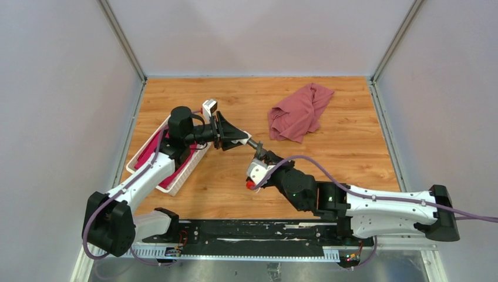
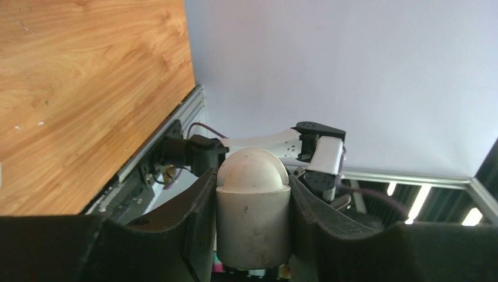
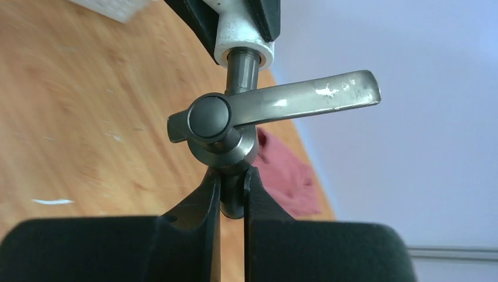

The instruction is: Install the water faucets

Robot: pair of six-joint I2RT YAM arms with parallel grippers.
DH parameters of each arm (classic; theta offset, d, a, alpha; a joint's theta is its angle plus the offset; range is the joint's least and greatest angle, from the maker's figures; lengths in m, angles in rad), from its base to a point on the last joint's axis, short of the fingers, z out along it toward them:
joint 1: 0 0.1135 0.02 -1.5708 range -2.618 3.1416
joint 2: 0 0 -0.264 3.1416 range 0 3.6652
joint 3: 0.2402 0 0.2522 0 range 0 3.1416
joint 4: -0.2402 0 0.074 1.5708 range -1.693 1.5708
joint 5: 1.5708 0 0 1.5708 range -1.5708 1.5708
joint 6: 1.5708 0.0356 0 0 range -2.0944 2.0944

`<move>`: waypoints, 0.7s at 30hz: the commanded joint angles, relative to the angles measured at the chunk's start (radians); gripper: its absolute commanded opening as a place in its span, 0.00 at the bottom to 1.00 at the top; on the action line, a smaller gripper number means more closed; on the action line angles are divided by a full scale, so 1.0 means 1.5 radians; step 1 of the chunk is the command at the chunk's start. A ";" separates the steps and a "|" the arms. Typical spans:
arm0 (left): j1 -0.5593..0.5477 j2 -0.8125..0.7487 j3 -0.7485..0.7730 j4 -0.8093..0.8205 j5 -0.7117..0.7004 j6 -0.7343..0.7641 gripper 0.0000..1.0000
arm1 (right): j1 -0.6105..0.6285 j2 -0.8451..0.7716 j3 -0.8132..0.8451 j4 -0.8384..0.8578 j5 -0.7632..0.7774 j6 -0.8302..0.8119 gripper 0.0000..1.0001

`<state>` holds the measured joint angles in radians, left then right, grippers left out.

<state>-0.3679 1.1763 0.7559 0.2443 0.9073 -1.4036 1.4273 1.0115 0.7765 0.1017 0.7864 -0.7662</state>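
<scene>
Right end effector (image 3: 232, 182) grips the tap (image 3: 282, 103); left end effector (image 2: 252, 182) clamps the white fitting (image 2: 252, 226).

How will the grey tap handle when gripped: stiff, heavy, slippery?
The tap looks solid metal, so probably rigid and heavy for its size. Its smooth round body, pinched by the right gripper, might twist or slip. The long lever should keep it from rolling.

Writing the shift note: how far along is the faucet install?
Done: both parts are gripped, the left claw clamping the white fitting, the right claw pinching the dark grey tap. In hand: the tap's stem sits in the fitting's mouth. Remaining: seating it fully; its depth cannot be told.
</scene>
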 commanded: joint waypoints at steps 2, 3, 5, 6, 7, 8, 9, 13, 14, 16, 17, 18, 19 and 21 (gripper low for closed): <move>-0.002 -0.014 0.026 0.029 0.059 0.070 0.00 | -0.085 -0.075 0.053 -0.087 -0.212 0.342 0.00; -0.002 -0.014 0.031 0.029 0.068 0.087 0.00 | -0.110 -0.087 0.055 -0.092 -0.255 0.399 0.00; -0.002 -0.018 0.034 0.029 0.082 0.114 0.00 | -0.172 -0.106 0.055 -0.097 -0.341 0.495 0.00; -0.002 -0.020 0.036 0.029 0.089 0.127 0.00 | -0.200 -0.113 0.055 -0.098 -0.389 0.551 0.00; -0.002 -0.020 0.037 0.029 0.096 0.140 0.00 | -0.230 -0.118 0.055 -0.099 -0.437 0.598 0.00; -0.002 -0.021 0.039 0.029 0.104 0.149 0.00 | -0.265 -0.121 0.055 -0.099 -0.487 0.651 0.00; -0.002 -0.022 0.040 0.028 0.111 0.161 0.00 | -0.299 -0.121 0.055 -0.098 -0.553 0.703 0.00; -0.003 -0.029 0.039 0.029 0.130 0.191 0.00 | -0.437 -0.109 0.042 -0.040 -0.801 0.914 0.00; -0.003 -0.031 0.037 0.029 0.132 0.197 0.00 | -0.464 -0.102 0.034 -0.016 -0.849 0.971 0.00; -0.003 -0.032 0.034 0.028 0.137 0.210 0.00 | -0.522 -0.085 0.006 0.067 -0.930 1.103 0.00; -0.003 -0.034 0.033 0.028 0.142 0.217 0.00 | -0.549 -0.073 -0.014 0.134 -0.976 1.185 0.00; -0.003 -0.034 0.032 0.028 0.144 0.223 0.00 | -0.572 -0.057 -0.041 0.213 -1.014 1.275 0.00; -0.003 -0.036 0.030 0.028 0.146 0.229 0.00 | -0.590 -0.029 -0.073 0.306 -1.051 1.381 0.00; -0.003 -0.038 0.027 0.029 0.148 0.235 0.00 | -0.614 0.024 -0.151 0.569 -1.061 1.613 0.00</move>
<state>-0.3519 1.1515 0.7986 0.2756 0.9924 -1.1854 0.6029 0.9367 0.6811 0.2714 -0.6926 0.8886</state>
